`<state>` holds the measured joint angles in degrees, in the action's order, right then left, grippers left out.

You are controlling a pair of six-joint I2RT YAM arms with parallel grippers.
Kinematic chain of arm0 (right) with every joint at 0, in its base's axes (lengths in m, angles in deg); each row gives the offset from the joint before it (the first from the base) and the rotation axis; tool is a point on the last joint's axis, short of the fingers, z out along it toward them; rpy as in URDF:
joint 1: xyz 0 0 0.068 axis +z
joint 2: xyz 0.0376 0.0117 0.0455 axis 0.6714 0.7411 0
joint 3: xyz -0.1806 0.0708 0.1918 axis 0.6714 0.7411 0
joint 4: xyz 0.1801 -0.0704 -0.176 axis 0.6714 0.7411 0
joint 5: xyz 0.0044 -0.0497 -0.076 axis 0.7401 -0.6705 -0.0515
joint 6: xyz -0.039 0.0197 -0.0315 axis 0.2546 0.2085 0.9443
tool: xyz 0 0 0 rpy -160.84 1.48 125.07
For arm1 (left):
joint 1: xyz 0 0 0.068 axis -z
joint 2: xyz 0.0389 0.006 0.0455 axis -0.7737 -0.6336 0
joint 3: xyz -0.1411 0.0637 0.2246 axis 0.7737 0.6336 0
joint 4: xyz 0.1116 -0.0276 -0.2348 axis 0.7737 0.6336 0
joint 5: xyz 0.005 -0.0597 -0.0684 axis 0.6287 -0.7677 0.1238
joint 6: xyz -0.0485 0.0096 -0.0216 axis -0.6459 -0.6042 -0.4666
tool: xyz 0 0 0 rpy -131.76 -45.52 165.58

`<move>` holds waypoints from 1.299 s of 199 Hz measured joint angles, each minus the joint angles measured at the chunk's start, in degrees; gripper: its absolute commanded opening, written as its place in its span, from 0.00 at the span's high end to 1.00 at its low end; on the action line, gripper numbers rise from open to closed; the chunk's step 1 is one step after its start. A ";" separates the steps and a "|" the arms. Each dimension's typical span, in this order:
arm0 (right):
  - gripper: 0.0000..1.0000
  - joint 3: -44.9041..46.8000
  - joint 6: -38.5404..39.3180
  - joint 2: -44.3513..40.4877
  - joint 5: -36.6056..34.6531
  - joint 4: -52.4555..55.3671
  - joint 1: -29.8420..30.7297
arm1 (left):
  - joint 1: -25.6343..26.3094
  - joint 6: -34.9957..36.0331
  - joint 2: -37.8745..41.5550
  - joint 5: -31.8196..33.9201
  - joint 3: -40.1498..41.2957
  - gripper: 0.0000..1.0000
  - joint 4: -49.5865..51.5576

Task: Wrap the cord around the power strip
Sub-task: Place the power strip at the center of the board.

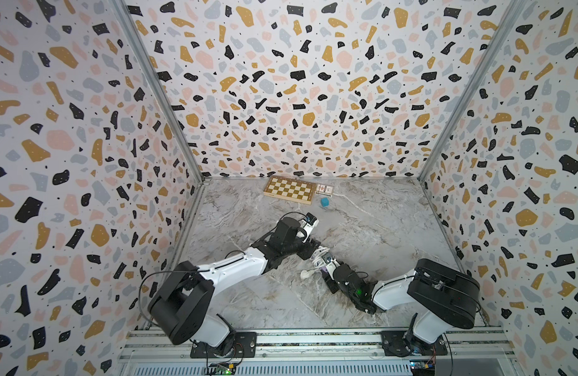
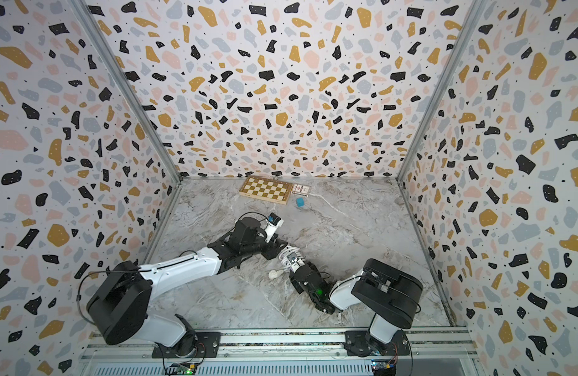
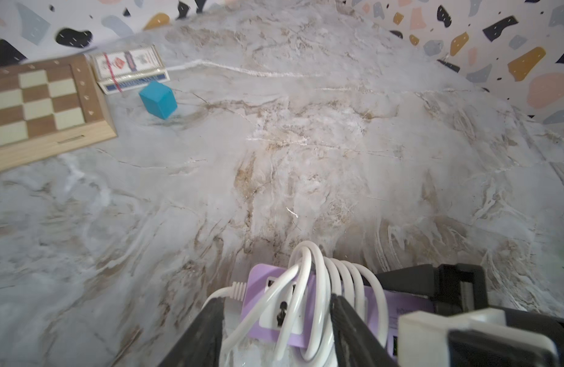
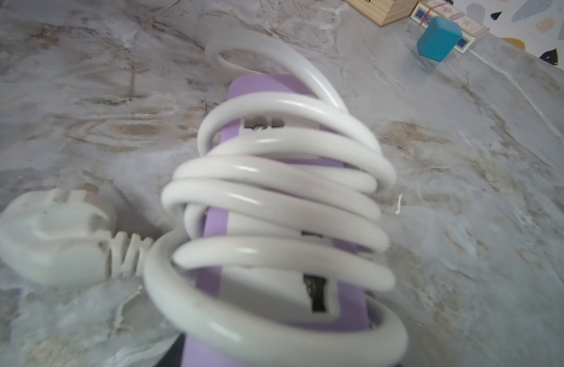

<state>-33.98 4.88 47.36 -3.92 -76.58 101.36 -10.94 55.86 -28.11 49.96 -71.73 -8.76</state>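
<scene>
We are looking down on the marble table (image 1: 378, 234), where our left gripper (image 1: 312, 253) and right gripper (image 1: 329, 271) are meeting at the power strip (image 1: 323, 265). The cord (image 1: 318, 253) is coiling around it, with its plug (image 1: 306, 275) lying beside. A chessboard (image 1: 290, 189) is sitting by the far wall.

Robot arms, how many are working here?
2. The left arm reaches in from the near left, the right arm from the near right. Both meet at the power strip mid-table. None seems hidden.
</scene>
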 measured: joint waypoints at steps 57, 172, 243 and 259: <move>1.00 -0.07 -1.68 0.13 -1.16 0.26 0.74 | 1.20 -6.38 -6.69 -6.14 2.97 0.80 -4.76; 0.17 2.10 -3.39 -5.11 0.55 4.20 1.66 | 2.32 -8.44 -11.15 -6.60 9.18 0.95 -22.12; 0.33 6.32 -2.82 -19.45 6.10 8.52 1.14 | 2.32 -8.13 -11.47 -6.49 9.53 0.98 -22.91; 0.57 6.23 -2.43 -23.50 6.78 10.97 0.00 | 2.29 -7.98 -11.43 -6.36 9.73 0.99 -23.02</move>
<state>-27.75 2.45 23.87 2.85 -65.61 101.36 -8.65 47.88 -39.54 43.60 -62.01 -31.78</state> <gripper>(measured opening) 0.596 0.104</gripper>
